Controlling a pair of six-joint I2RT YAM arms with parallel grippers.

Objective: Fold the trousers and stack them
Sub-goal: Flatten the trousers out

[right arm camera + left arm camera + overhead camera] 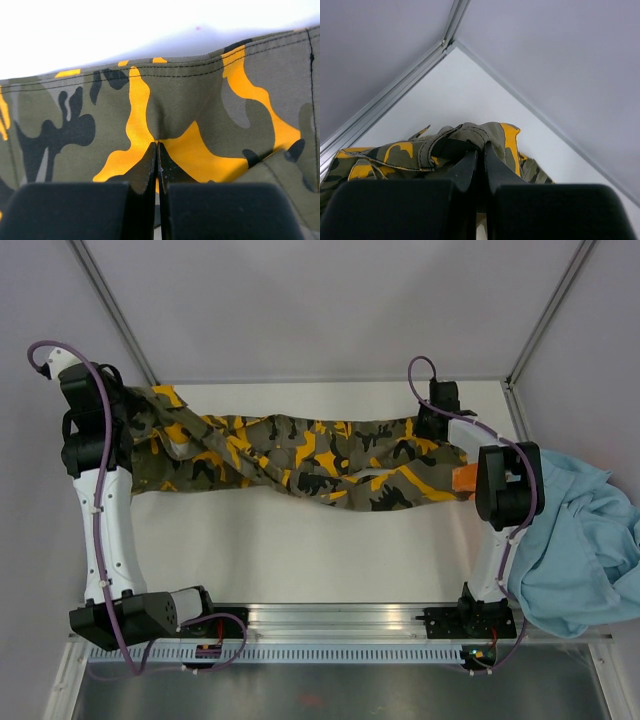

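**A:** Whereabouts of the trousers (pixel 300 460)?

**B:** Stretched left to right across the far half of the table (pixel 300 560). Twisted and rumpled along the middle, spread wide at each end.

**A:** State of the left hand (pixel 480 150)?

**B:** Pinched tight on a folded hem of the camouflage cloth at the left end (with fingers (pixel 465 167) meeting, no gap between). Up near the far left corner of the table, close to the frame rail (pixel 395 95).

**A:** And of the right hand (pixel 157 147)?

**B:** Closed down to the tips as well. Clamped on a pucker of cloth just below a stitched edge, right on a yellow-orange blotch. From above, at the far right end of the garment.

**A:** Lifted, or lying flat?

**B:** Hard to tell from above. Resting on the table through the middle, by the look of the folds.

**A:** Anything else nearby?

**B:** A light-blue garment (pixel 575 540), heaped off the right edge of the table, beyond the right arm. Also a scrap of orange garment (pixel 464 478), peeking out just beside the right end of the trousers, between cloth and arm.
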